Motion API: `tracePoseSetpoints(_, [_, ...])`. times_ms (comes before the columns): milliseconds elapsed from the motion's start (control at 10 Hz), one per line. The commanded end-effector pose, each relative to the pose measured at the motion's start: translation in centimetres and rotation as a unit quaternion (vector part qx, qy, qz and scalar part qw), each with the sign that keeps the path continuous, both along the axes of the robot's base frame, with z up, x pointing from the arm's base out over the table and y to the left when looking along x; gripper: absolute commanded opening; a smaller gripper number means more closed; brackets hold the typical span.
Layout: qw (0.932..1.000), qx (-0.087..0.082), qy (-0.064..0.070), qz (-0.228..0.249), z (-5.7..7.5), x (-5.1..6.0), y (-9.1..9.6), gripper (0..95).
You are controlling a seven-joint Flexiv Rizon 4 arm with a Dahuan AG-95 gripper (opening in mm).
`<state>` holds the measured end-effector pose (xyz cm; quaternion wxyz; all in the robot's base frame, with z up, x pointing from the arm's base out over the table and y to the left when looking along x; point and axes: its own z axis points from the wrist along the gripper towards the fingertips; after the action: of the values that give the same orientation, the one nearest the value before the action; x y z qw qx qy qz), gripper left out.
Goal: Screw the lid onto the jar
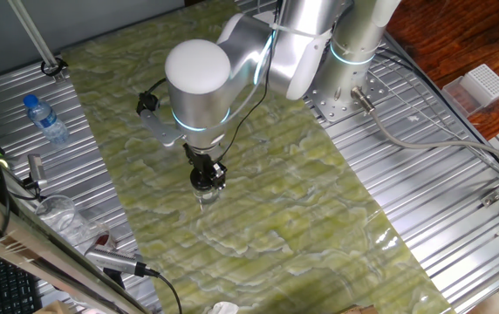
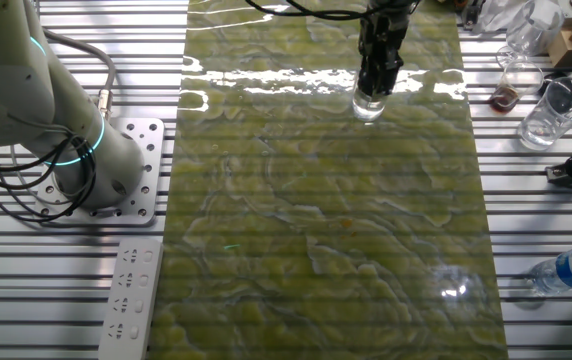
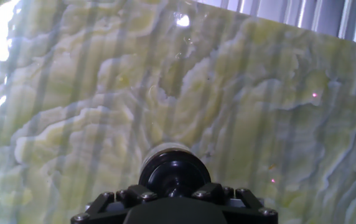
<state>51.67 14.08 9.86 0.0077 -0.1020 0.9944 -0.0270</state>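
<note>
- Black lid sits at the bottom centre of the hand view, with the gripper closed round it, fingers narrowed to the cap's width.
- Clear jar stands directly under the lid, left of centre in one fixed view; in the other fixed view it is at the upper middle, under the gripper.
- Lid and jar look joined, the lid on the jar's mouth. How far it is threaded I cannot tell.
- My judgement: placing is done; turning to tight and letting go may be left.
- The green marbled mat bears the jar, with nothing else near it.
- Count: one lid, one jar, one gripper.
- Off the mat: one blue-capped bottle at the left edge of one fixed view.
</note>
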Motion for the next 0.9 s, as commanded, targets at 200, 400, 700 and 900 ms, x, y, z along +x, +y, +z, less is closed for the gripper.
tracePoseSetpoints(200, [0.9995, 0.006, 0.0, -0.031, -0.24, 0.1, -0.03, 57.0])
tracePoseSetpoints(400, [0.9987, 0.007, -0.003, -0.05, -0.24, 0.1, -0.03, 57.0])
tracePoseSetpoints(700, [0.9947, 0.011, -0.011, -0.102, -0.22, 0.15, -0.02, 57.0])
tracePoseSetpoints(900, [0.9906, 0.014, -0.015, -0.135, -0.21, 0.17, -0.02, 57.0])
